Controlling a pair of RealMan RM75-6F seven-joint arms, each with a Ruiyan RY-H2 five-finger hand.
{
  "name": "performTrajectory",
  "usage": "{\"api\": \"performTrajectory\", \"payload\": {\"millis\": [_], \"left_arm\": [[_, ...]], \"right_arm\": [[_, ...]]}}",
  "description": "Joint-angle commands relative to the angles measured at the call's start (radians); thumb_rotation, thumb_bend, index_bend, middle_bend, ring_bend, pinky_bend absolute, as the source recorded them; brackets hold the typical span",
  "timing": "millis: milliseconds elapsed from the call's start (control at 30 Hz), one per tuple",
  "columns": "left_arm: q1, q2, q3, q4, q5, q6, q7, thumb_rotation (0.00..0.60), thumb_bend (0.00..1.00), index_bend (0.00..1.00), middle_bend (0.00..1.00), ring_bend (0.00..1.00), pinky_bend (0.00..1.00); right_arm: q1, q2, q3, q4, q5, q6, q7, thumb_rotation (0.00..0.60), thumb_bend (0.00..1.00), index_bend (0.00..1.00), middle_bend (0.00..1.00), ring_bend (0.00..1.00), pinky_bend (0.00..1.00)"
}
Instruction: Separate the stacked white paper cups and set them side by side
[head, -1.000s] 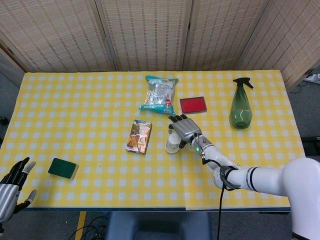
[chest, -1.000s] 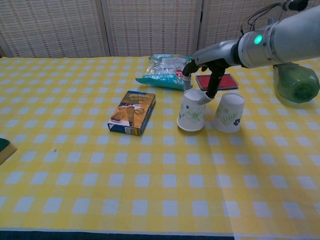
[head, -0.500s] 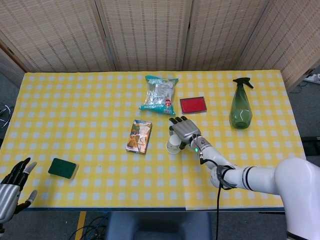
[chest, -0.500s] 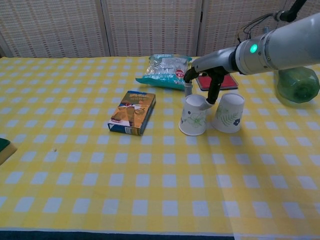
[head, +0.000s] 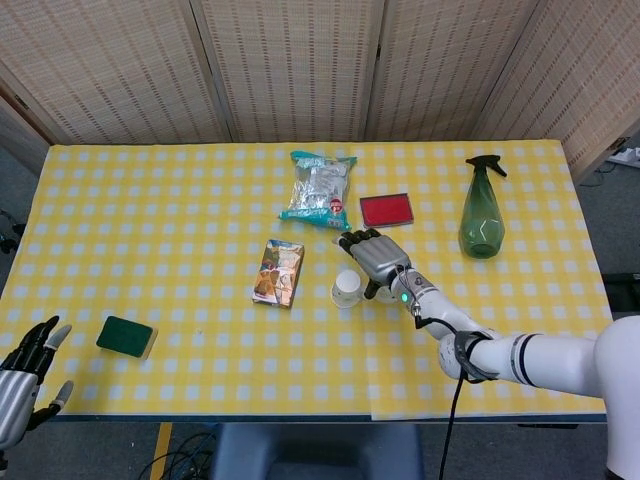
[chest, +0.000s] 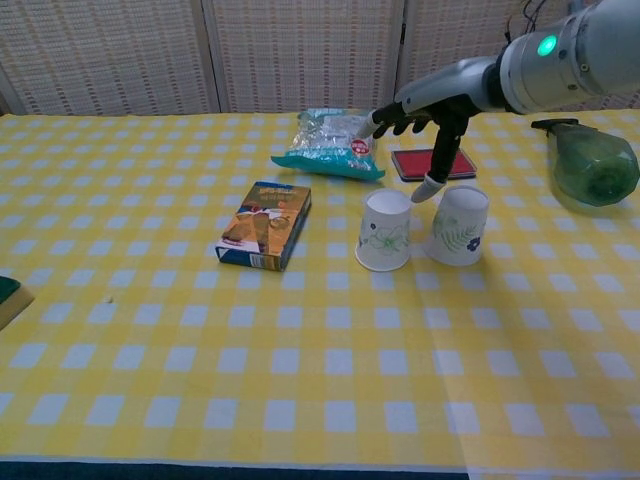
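Cups are sitting apart now: the left cup (chest: 385, 231) and the right cup (chest: 459, 225) are both standing mouth-down, just beside each other with a small gap, right of the middle of the worktop (chest: 300, 370). In the head view only the left one is showing; the right one is hiding under the hand.

Nearest the robot, the left hand (head: 22, 375) is hanging off the near left corner with its fingers apart, holding nothing, close to a green sponge (head: 127, 337).

Farther in, a small box (chest: 265, 224) is lying left of the cups.

Above the cups, the right hand (chest: 425, 128) is hovering with fingers spread and nothing in them; one fingertip is pointing down into the gap, and whether it is grazing either cup I cannot tell.

Beyond are a red pad (chest: 432, 163), a snack bag (chest: 331, 143) and, at far right, a green spray bottle (chest: 586, 163).

Judging by this, the separating is done and the placing step is ending. The next move is probably calling for lifting the hand straight up, clear of both rims, without tipping either cup.
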Motion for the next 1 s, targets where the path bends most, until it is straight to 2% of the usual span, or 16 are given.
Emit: {"api": "performTrajectory", "payload": {"millis": [33, 167, 300, 433, 500, 567, 667, 767, 1000], "left_arm": [[0.000, -0.003, -0.001, -0.002, -0.002, -0.003, 0.007, 0.600, 0.38, 0.00, 0.00, 0.04, 0.29], [-0.002, -0.002, 0.002, -0.017, -0.014, -0.023, 0.030, 0.600, 0.38, 0.00, 0.00, 0.04, 0.29], [-0.006, 0.003, 0.005, -0.035, -0.024, -0.045, 0.044, 0.600, 0.38, 0.00, 0.00, 0.04, 0.29], [-0.022, 0.007, 0.002, -0.040, -0.017, -0.062, 0.046, 0.600, 0.38, 0.00, 0.00, 0.04, 0.29], [-0.027, 0.006, 0.006, -0.039, 0.005, -0.059, 0.047, 0.600, 0.38, 0.00, 0.00, 0.04, 0.29], [-0.032, 0.004, 0.006, -0.039, 0.009, -0.065, 0.052, 0.600, 0.38, 0.00, 0.00, 0.04, 0.29], [-0.037, -0.002, -0.003, -0.032, -0.004, -0.072, 0.062, 0.600, 0.38, 0.00, 0.00, 0.04, 0.29], [-0.036, -0.013, -0.023, -0.016, -0.032, -0.062, 0.063, 0.600, 0.38, 0.00, 0.00, 0.04, 0.29], [-0.041, -0.017, -0.037, -0.007, -0.067, -0.076, 0.064, 0.600, 0.38, 0.00, 0.00, 0.04, 0.29]], "right_arm": [[-0.084, 0.141, 0.018, -0.155, -0.110, 0.088, 0.057, 0.600, 0.20, 0.00, 0.00, 0.00, 0.00], [-0.243, 0.264, 0.009, -0.272, -0.320, 0.182, 0.161, 0.600, 0.19, 0.00, 0.00, 0.00, 0.00], [-0.404, 0.333, -0.028, -0.292, -0.542, 0.273, 0.263, 0.600, 0.19, 0.00, 0.00, 0.00, 0.00], [-0.586, 0.303, -0.072, -0.217, -0.802, 0.457, 0.396, 0.600, 0.17, 0.00, 0.00, 0.00, 0.00], [-0.665, 0.262, -0.096, -0.137, -0.905, 0.537, 0.479, 0.600, 0.16, 0.00, 0.00, 0.00, 0.00], [-0.741, 0.206, -0.115, -0.047, -0.975, 0.630, 0.493, 0.600, 0.15, 0.00, 0.00, 0.00, 0.00], [-0.830, 0.130, -0.130, 0.053, -1.019, 0.736, 0.470, 0.600, 0.15, 0.00, 0.00, 0.00, 0.00], [-0.912, 0.072, -0.143, 0.140, -1.048, 0.809, 0.498, 0.600, 0.14, 0.00, 0.00, 0.00, 0.00], [-1.003, 0.021, -0.127, 0.232, -1.089, 0.903, 0.469, 0.600, 0.13, 0.00, 0.00, 0.00, 0.00]]}}
